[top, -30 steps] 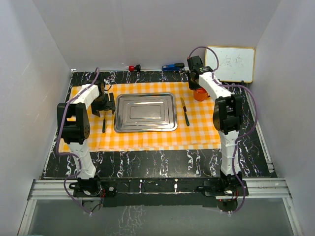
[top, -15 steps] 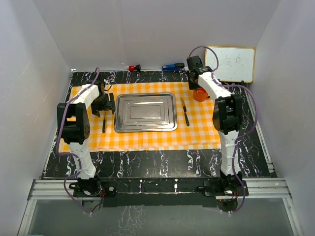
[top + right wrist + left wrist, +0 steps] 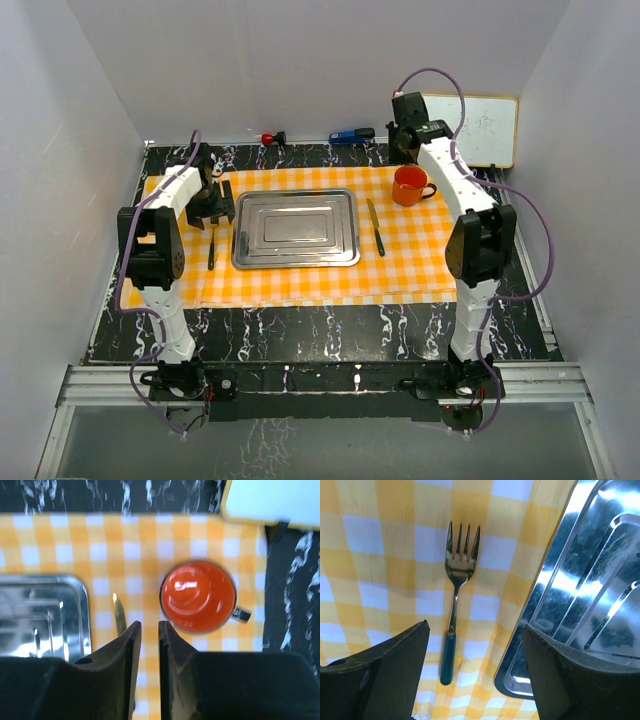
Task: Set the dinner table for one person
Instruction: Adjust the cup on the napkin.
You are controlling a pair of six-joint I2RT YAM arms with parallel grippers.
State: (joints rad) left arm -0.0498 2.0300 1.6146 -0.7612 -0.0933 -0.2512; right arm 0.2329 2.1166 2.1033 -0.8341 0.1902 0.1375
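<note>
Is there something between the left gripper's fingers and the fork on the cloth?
Nothing visible does. The fork lies bare on the checked cloth, ahead of the open left gripper; the steel tray sits beside it, not touching.

Orange-and-white checked cloth lies flat. Steel tray sits at its centre, nothing in it. Fork, dark green handle, lies just left of the tray, tines toward the far side. Knife lies just right of the tray, slightly slanted. Orange mug stands upright at the cloth's far right, handle pointing right. Whiteboard leans far right. A red-topped item and a blue item lie beyond the cloth.
</note>
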